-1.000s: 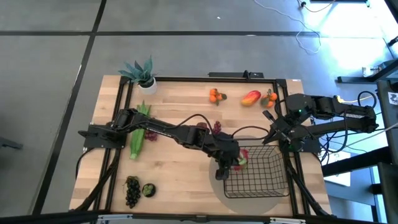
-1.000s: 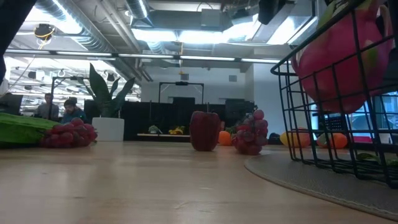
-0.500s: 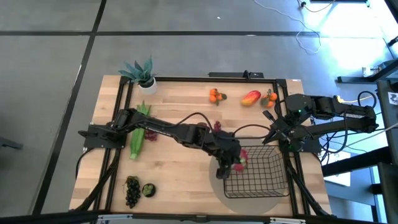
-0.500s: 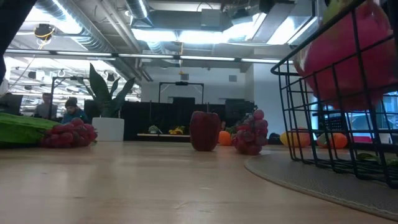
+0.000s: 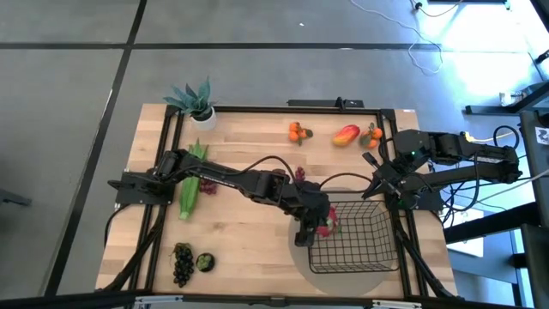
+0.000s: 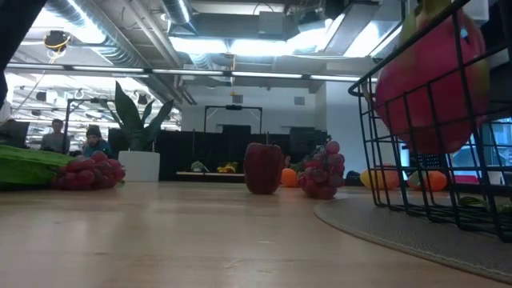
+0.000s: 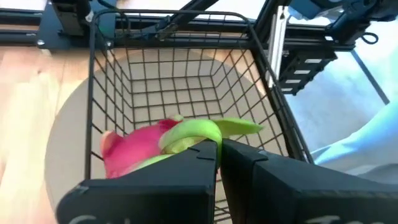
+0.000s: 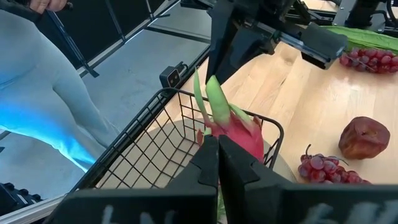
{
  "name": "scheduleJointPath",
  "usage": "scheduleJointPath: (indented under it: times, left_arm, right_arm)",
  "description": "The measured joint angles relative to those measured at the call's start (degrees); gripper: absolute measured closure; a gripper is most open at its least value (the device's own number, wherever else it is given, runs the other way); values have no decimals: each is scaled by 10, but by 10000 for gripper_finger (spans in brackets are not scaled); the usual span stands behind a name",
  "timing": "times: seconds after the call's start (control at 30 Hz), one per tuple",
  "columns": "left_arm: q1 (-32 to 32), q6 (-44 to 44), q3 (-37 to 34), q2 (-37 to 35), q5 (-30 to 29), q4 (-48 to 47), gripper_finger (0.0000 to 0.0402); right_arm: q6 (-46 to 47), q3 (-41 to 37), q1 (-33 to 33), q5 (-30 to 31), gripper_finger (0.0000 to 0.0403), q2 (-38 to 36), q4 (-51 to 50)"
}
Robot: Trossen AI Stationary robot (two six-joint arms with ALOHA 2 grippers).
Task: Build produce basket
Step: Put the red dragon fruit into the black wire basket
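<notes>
The pink dragon fruit [image 5: 327,225] with green leaf tips hangs inside the black wire basket [image 5: 360,263], near its left wall. In the low view the dragon fruit [image 6: 432,88] shows behind the basket's wires [image 6: 376,136], above its floor. My left gripper [image 5: 312,225] is over the basket's left side, shut on the fruit. My right gripper [image 5: 372,192] stands shut above the basket's far right corner. The basket rests on a round grey mat [image 5: 302,257]. My left gripper [image 7: 219,144] pinches the dragon fruit's green leaf tips [image 7: 186,134] between its two fingers, from the side and slanting down. The fruit [image 8: 239,134] hangs below the fingers, lifted clear of the basket's floor. My right gripper [image 8: 217,155] is shut well above the basket's rim near the far right corner. The basket stays flat on the mat.
On the far side lie tangerines [image 5: 298,131], a mango [image 5: 346,135] and another tangerine [image 5: 373,133]. Purple grapes [image 5: 300,176] and a dark red fruit [image 5: 279,174] sit left of the basket. A green stalk [image 5: 189,182], dark grapes [image 5: 182,263] and a potted plant [image 5: 196,101] stand left.
My left gripper has moved up very slightly, and the dragon fruit has swung a bit inside the basket. It has stayed shut on the leaves.
</notes>
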Motion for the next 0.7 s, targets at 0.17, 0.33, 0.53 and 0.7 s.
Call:
scheduleJointPath:
  times: [0.17, 0.33, 0.53, 0.7]
  left_arm:
    - [5, -1, 0, 6, 10, -13, 401]
    - [11, -3, 1, 23, 36, -7, 401]
    - [12, -3, -1, 32, 35, -9, 401]
    - [12, -2, -1, 34, 32, -11, 402]
  right_arm:
    - [0, 0, 0, 0, 403, 0, -4]
    - [-13, 0, 0, -7, 403, 0, -29]
    - [-13, 0, 0, -7, 403, 0, -34]
    - [-13, 0, 0, -7, 403, 0, -40]
